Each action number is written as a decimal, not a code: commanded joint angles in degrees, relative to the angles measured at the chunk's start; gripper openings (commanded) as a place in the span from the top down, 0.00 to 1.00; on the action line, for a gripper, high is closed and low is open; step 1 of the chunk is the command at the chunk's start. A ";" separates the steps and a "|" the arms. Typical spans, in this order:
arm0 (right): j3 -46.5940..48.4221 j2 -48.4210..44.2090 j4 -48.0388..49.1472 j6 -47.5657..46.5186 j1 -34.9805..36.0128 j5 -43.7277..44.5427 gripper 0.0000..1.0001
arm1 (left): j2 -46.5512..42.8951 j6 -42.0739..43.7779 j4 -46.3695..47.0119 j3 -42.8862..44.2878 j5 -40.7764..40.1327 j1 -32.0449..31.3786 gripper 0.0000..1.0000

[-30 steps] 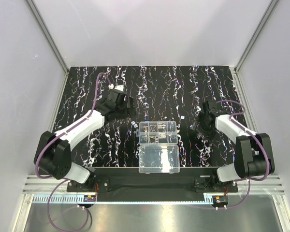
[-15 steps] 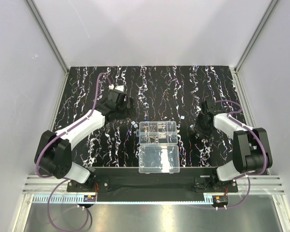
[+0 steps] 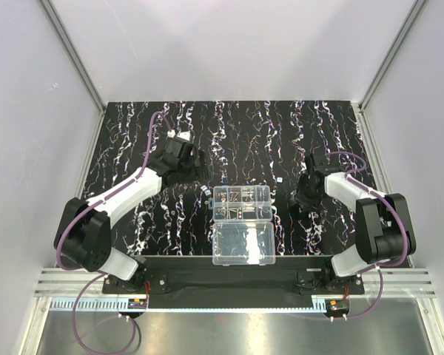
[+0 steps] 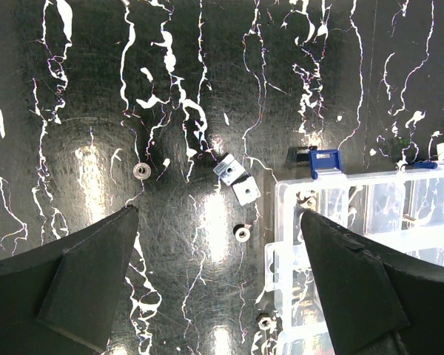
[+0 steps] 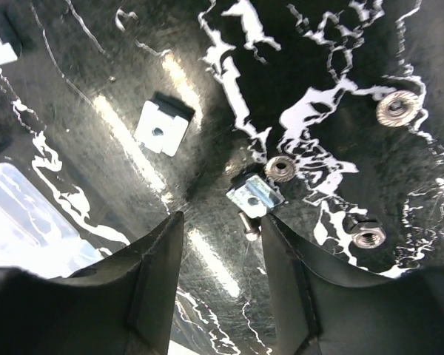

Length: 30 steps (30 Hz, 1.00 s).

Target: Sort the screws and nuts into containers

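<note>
Right wrist view showed the right gripper low over the black mat with white and purple streaks. Its dark fingers were partly spread, with bare mat in the gap and nothing pinched. A tiny silvery screw lay between the fingertips, nearer the finger farther from the clear plastic organizer box. Whether screw and finger touched could not be told. Just past the tips sat a small bright metal plate with a hole, right beside a round flanged nut. A second flanged nut and a grey hex nut lay farther from the box. A white square plate lay apart, nearer the box.

Left wrist view gave the box's other flank, where the left gripper stood spread wide and empty above the mat. Two square silvery plates lay together just beside the box, near its small blue clip. A ring-shaped nut lay well away from the box, and two small nuts lay close to its wall.

Top external view alone showed both arms, one either side of the box. Its divided cells held small grey bits, and its plain clear lid lay open toward the arm bases. The loose pieces on the mat were too small to tell there.
</note>
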 commanded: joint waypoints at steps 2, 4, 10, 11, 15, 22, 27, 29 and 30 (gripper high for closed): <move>-1.02 1.70 -1.91 -0.79 1.24 -0.90 0.49 | 0.31 0.60 1.07 1.75 1.16 -0.14 0.01; -0.93 2.49 -1.82 -0.52 1.68 -0.28 0.50 | 0.22 0.69 0.98 1.66 1.16 -0.14 0.01; 0.47 5.30 -3.32 0.00 3.17 2.35 0.59 | -0.31 0.60 1.07 1.05 0.81 -0.06 0.01; 0.74 5.65 -3.84 0.18 3.61 3.31 0.60 | -0.40 0.51 1.07 0.96 0.81 -0.05 0.01; 1.97 7.94 -5.34 0.79 5.29 5.43 0.61 | -0.40 0.60 1.07 0.78 0.72 -0.14 0.01; 2.59 8.91 -6.13 1.76 6.34 6.66 0.72 | -0.31 0.60 1.16 0.70 0.63 -0.14 0.01; 2.85 9.26 -6.31 2.29 6.43 6.93 0.90 | -0.22 0.51 1.33 0.70 0.72 -0.14 0.01; 3.02 9.44 -6.66 2.20 6.61 6.84 1.00 | -0.22 0.51 1.33 0.70 0.72 -0.06 0.01; 3.29 9.44 -6.66 2.11 6.78 6.67 1.00 | -0.14 0.60 1.33 0.70 0.72 -0.14 0.01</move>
